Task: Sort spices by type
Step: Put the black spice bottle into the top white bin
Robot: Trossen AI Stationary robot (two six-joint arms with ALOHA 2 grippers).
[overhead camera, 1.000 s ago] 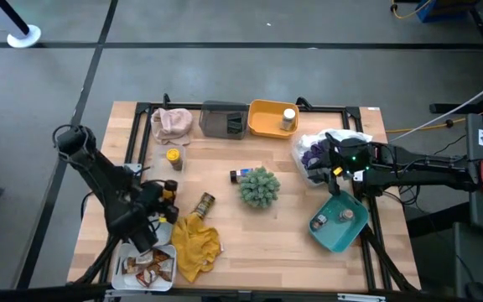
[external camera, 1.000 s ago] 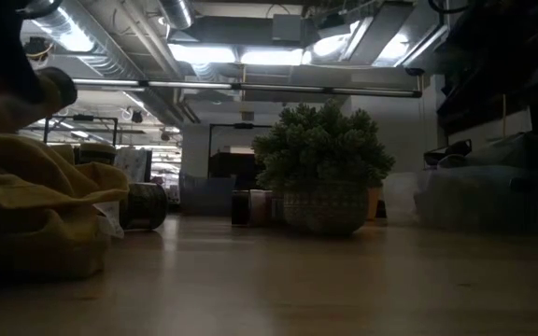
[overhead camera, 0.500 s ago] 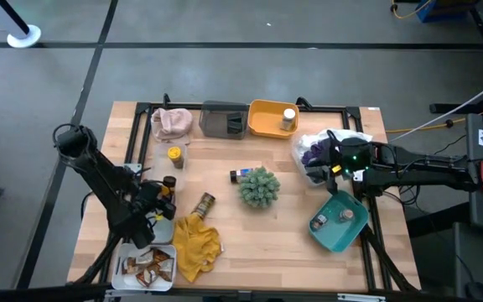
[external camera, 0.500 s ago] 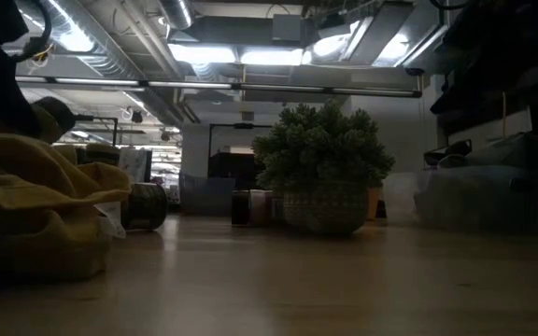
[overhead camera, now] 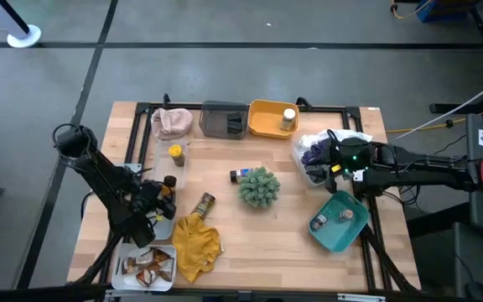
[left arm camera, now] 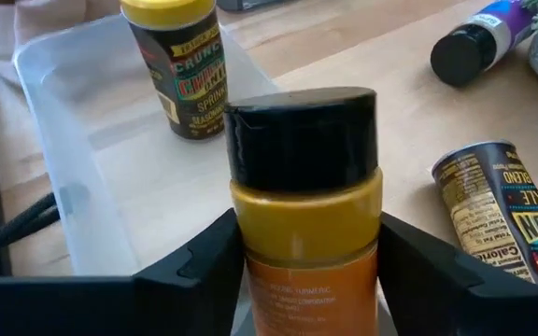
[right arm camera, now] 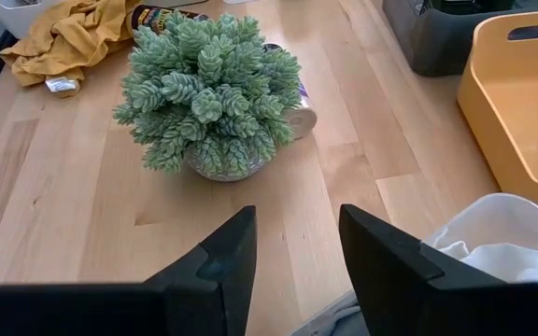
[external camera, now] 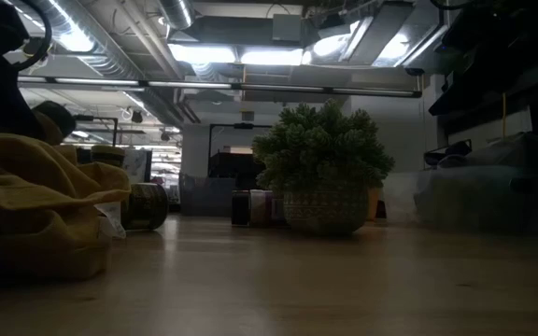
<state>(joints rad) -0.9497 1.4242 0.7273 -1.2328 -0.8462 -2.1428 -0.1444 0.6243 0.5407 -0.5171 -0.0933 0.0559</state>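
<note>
My left gripper (overhead camera: 161,198) is at the near end of a clear tray (overhead camera: 159,161) on the table's left, shut on a tilted orange bottle with a black cap (left arm camera: 304,215). A yellow-lidded jar (left arm camera: 177,65) stands at the tray's far end. A brown can (left arm camera: 502,215) and a dark bottle with a blue label (overhead camera: 241,174) lie on their sides on the wood. My right gripper (right arm camera: 292,252) hangs open over the table's right side, near a white bag (overhead camera: 325,149), with nothing between its fingers. My left gripper has the bottle's orange body (left arm camera: 250,252), below the yellow shoulder, between its two fingers (left arm camera: 194,275), one on each side. The fingers come slanting down from the near left. The bottle is tilted over the tray's near end; its base is hidden, so I cannot tell whether it stands on the tray floor.
A green plant ball (overhead camera: 259,186) sits mid-table. At the back are a pink cloth (overhead camera: 173,123), a grey bin (overhead camera: 223,120) and a yellow bin (overhead camera: 268,119) with a white-capped jar. A teal tray (overhead camera: 338,220) holds jars. Near left: a yellow cloth (overhead camera: 195,243) and a packet tray (overhead camera: 149,264).
My left gripper has sunk with the orange bottle toward the clear tray's near end, shifting slightly toward the far edge; the bottle has stayed tilted.
</note>
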